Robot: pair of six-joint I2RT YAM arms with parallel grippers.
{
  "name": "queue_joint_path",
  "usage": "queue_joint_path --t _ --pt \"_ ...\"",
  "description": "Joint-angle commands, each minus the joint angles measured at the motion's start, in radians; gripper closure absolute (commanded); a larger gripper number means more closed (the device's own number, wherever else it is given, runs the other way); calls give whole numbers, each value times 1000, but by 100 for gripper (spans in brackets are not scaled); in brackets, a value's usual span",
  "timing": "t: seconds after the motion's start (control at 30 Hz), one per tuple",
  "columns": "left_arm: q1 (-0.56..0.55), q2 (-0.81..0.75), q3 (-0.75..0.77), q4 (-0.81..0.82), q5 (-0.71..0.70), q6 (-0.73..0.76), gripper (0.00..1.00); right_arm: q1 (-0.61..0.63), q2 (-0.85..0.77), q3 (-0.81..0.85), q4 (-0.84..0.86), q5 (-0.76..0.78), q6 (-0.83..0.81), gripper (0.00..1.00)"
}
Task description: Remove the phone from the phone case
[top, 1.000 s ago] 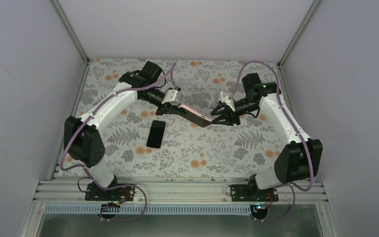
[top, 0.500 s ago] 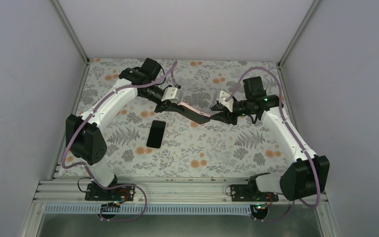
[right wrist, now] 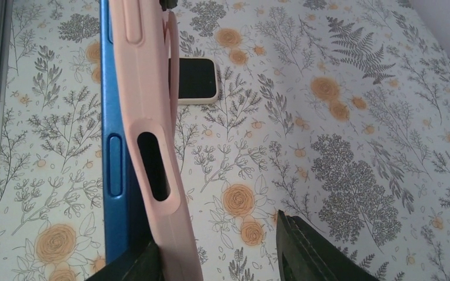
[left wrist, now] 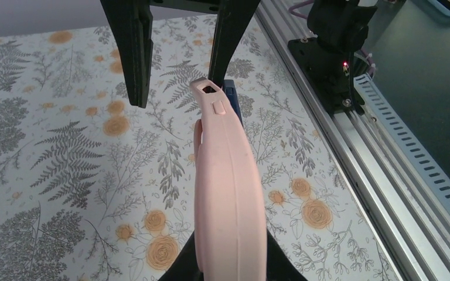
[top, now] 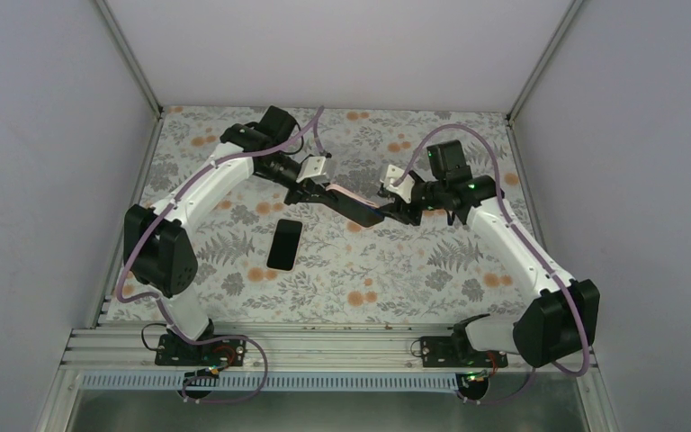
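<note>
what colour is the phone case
The phone case is pale pink, a plain colour with no pattern; it shows best in the left wrist view.

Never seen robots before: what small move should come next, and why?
Probably close the right gripper on the pink phone case. Its jaws stand open around that end, the phone's edge shows beside the smooth pink phone case, and the left gripper clamps the other end.
</note>
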Motion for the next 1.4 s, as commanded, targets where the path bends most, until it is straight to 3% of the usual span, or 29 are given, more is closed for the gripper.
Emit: queue_joint_path --t 0.0,0.2,0.43,0.53,0.63,0.77,1.03,1.17,1.27,1.33,1.37 --pt "-53 -32 3 62 314 -7 98 32 43 30 96 -99 10 54" --pt "-55 -14 2 96 299 -28 98 40 141 149 -88 -365 -86 56" --pt "-51 -70 -173 557 65 -315 98 55 267 340 -412 -577 -277 82" --pt "-50 -65 -185 629 61 -346 98 66 264 360 -446 -612 -290 81" --pt "-61 -34 -139 606 127 -365 98 87 253 364 -404 -613 -246 72" --pt "-95 -9 -135 618 126 -381 98 127 293 404 -412 -598 -244 68" --pt "-141 45 -120 665 112 -434 98 208 402 530 -400 -595 -180 65" --pt "-145 69 -116 708 37 -468 98 212 462 642 -497 -644 -207 66" --pt "-144 69 -132 787 -111 -506 98 213 493 720 -563 -676 -209 82" --pt "-138 57 -138 831 -210 -522 97 212 479 713 -528 -646 -147 95" --pt "-133 49 -139 846 -250 -525 94 212 468 694 -492 -620 -99 97"
